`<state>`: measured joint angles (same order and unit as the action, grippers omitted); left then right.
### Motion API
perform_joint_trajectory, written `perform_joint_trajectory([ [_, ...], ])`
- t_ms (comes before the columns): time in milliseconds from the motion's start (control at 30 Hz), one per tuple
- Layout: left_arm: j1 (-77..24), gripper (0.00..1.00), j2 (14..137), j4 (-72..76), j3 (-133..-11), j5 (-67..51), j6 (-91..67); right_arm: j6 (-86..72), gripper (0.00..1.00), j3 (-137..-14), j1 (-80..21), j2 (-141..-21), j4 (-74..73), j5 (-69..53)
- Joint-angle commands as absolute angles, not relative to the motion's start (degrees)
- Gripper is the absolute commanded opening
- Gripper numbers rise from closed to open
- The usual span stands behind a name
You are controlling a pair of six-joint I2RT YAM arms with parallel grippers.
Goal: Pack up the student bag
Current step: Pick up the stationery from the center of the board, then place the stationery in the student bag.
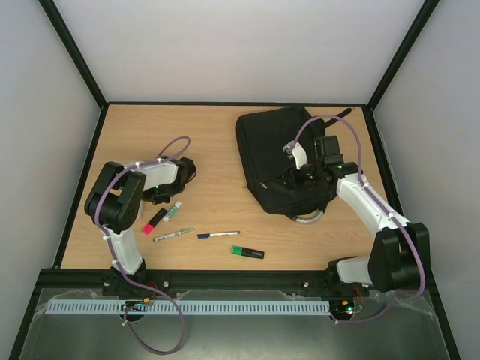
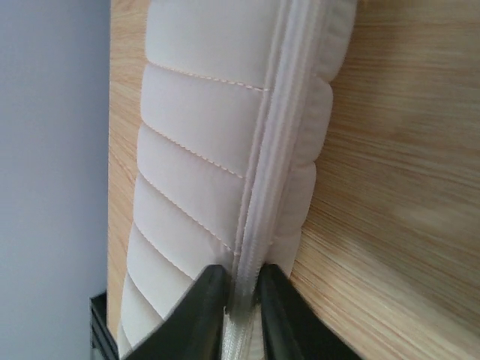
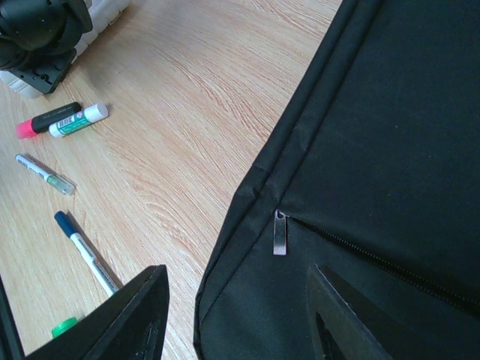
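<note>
The student bag is a large black backpack lying flat at the right of the table, its grey curved handle at the near edge. My right gripper is open and empty, hovering over the bag's near-left corner, with a small metal zip pull just ahead of the fingers. My left gripper is shut on the zip ridge of a white quilted pencil case lying on the table. In the top view the left arm hides this case.
Several pens lie on the wood near the left arm: a pink highlighter, a white-and-green marker, a thin pen, a blue pen and a green highlighter. Grey walls enclose the table.
</note>
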<state>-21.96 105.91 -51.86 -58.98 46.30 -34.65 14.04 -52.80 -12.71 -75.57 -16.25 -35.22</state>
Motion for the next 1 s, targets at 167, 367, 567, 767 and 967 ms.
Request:
perform_joint_trajectory([
  [167, -28.27, 0.02, 103.12, -56.07, -66.41, 52.24, -35.55, 14.77, 0.51, -52.42, -12.65, -76.29, -16.61, -36.60],
  [367, -34.68, 0.02, 98.88, -56.61, -76.14, 49.61, -33.00, 14.94, 0.51, -52.40, -12.65, -76.11, -16.57, -36.13],
  [567, -36.46, 0.02, 92.07, -46.83, -77.32, 21.04, -25.31, 14.96, 0.51, -52.43, -12.61, -76.16, -16.52, -35.78],
  [767, -36.52, 0.02, 85.18, -35.84, -70.06, -5.60, -25.71, 14.86, 0.51, -52.47, -12.60, -76.24, -16.44, -35.73],
  [967, -36.49, 0.02, 84.31, -30.11, -61.99, -15.16, -27.32, 14.78, 0.51, -52.45, -12.65, -76.38, -16.44, -35.85],
])
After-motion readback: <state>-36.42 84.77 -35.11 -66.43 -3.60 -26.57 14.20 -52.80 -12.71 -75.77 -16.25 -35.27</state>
